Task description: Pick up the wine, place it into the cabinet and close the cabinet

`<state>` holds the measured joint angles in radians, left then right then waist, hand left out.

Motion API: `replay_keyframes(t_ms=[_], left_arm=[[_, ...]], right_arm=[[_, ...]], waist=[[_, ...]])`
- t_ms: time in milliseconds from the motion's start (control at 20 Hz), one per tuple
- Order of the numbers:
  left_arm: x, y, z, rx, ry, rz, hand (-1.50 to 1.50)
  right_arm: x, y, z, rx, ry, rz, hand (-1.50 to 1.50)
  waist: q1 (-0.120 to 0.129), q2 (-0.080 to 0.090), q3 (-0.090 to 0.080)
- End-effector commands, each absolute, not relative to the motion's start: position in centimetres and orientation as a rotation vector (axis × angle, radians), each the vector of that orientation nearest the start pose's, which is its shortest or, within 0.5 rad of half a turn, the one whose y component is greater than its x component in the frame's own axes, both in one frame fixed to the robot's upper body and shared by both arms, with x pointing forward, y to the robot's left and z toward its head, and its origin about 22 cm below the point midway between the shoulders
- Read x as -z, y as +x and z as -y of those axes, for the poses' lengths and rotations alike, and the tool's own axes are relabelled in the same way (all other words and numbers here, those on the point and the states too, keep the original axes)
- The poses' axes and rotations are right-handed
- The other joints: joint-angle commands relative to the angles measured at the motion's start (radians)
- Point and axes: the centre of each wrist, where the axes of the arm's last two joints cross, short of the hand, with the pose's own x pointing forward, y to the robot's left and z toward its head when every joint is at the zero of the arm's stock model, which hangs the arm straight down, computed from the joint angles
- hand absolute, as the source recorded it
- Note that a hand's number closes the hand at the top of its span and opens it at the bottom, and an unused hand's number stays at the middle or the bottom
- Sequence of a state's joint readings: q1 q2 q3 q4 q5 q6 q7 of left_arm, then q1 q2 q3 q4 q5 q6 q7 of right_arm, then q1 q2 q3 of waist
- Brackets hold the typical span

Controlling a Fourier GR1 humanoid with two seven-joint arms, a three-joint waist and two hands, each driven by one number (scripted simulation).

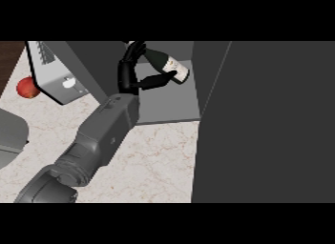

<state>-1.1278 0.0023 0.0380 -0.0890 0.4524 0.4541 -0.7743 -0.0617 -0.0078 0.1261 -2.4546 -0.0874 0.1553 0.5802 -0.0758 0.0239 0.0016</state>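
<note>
Nearest us, our left forearm crosses the marble counter [156,157] from the near left toward the open cabinet [166,107]. The cabinet door [268,119] stands as a tall dark panel on the right. Farther in, the left hand [131,76] is curled round the wine bottle [168,64], fingers over its shoulder and thumb under its labelled body. The bottle is held above the cabinet's grey shelf. It lies tilted, neck to the far left and base to the near right. At the far left sits a red apple [29,88].
</note>
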Motion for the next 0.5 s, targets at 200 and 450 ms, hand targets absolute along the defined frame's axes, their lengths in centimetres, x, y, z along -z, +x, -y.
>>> replay_keyframes(t_ms=[200, 450], left_arm=[[-0.6, 42.1, -11.6, -0.110, 0.317, 1.788, -1.50], [0.1, 41.7, -11.7, -0.175, 0.280, 1.827, -1.50]], right_arm=[[-20.0, 13.9, 21.1, -0.297, 0.258, 1.923, -1.50], [-20.0, 15.6, 20.9, -0.305, 0.275, 1.931, -1.50]], waist=[[0.003, -0.001, -0.002], [-0.001, 0.008, -0.003]])
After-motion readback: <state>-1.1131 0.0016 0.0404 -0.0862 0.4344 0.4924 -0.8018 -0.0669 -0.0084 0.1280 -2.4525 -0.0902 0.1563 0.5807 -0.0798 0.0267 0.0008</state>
